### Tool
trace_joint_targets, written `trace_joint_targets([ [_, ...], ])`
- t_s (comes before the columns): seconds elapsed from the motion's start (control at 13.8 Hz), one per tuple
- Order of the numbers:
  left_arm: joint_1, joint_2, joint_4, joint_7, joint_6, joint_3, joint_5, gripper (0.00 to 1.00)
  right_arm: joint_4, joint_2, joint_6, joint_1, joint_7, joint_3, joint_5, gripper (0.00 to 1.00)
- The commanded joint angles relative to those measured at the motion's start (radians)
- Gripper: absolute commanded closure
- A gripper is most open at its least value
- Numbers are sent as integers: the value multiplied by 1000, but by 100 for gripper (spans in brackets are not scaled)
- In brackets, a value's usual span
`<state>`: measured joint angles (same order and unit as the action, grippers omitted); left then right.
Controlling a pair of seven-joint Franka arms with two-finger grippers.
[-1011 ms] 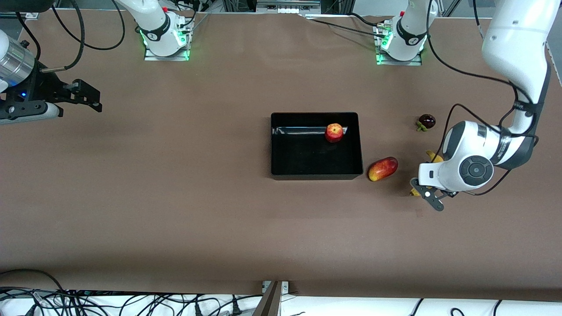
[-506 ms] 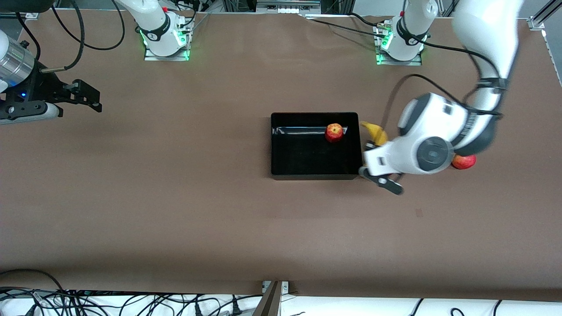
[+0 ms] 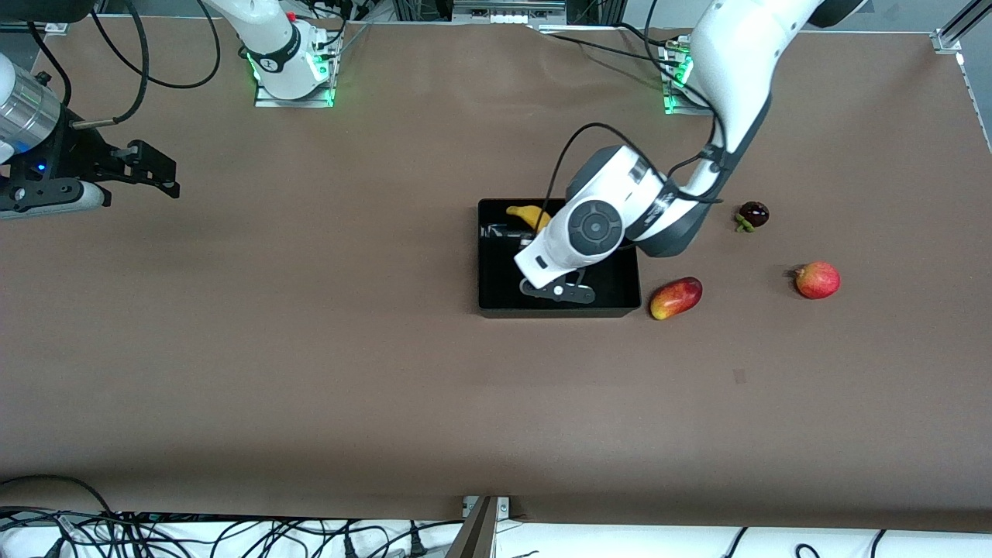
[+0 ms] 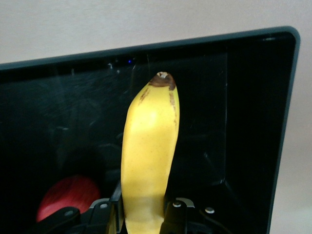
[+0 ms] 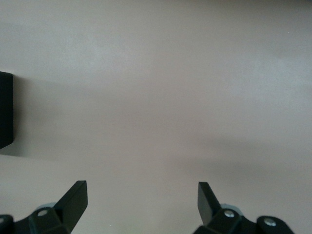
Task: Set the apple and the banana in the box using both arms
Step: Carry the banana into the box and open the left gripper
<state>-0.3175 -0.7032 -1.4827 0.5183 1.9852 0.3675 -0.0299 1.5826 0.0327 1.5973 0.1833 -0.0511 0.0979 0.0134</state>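
The yellow banana (image 3: 527, 215) is gripped by my left gripper (image 3: 546, 234), which hangs over the black box (image 3: 558, 312). In the left wrist view the banana (image 4: 148, 146) runs out from between the shut fingers (image 4: 178, 214) over the box's black floor, its dark tip toward the rim (image 4: 195, 44). The red apple (image 4: 68, 197) lies in the box beside the gripper; the arm hides it in the front view. My right gripper (image 3: 159, 172) is open and empty, waiting over the table at the right arm's end, its fingertips (image 5: 75, 195) wide apart.
A red-and-yellow mango (image 3: 676, 297) lies just outside the box toward the left arm's end. A pink-red round fruit (image 3: 817, 280) and a dark purple fruit (image 3: 753, 214) lie farther toward that end. A black box corner (image 5: 6, 109) shows in the right wrist view.
My left arm lifted the banana from the table near the mango and carried it over the box. The pink-red fruit is now uncovered. The right arm has not moved.
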Motion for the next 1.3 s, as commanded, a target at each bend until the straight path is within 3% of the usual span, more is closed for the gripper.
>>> trace_joint_targets([
  [0.0,-8,-35,15,3,9,-10,-10,100,-19,4,-20,-5,-6,-6,-1,0],
  [0.43,-11,-94,1,-6,60,-16,19,100,-21,6,-8,-1,-9,-10,-41,0],
  [0.51,-11,-94,1,2,58,-16,19,84,-23,6,-7,2,-7,-12,-43,0],
  [0.58,-9,-94,1,5,54,-18,18,25,-23,6,-5,2,-7,-14,-41,0],
  [0.65,-3,-90,1,5,47,-18,19,0,-23,6,-7,1,-6,-14,-39,0],
  [0.87,9,-43,21,6,-24,-21,18,0,-23,6,-7,2,4,-12,-38,0],
  [1.23,144,177,76,-10,-253,-21,22,0,-23,6,-7,1,7,-10,-43,0],
])
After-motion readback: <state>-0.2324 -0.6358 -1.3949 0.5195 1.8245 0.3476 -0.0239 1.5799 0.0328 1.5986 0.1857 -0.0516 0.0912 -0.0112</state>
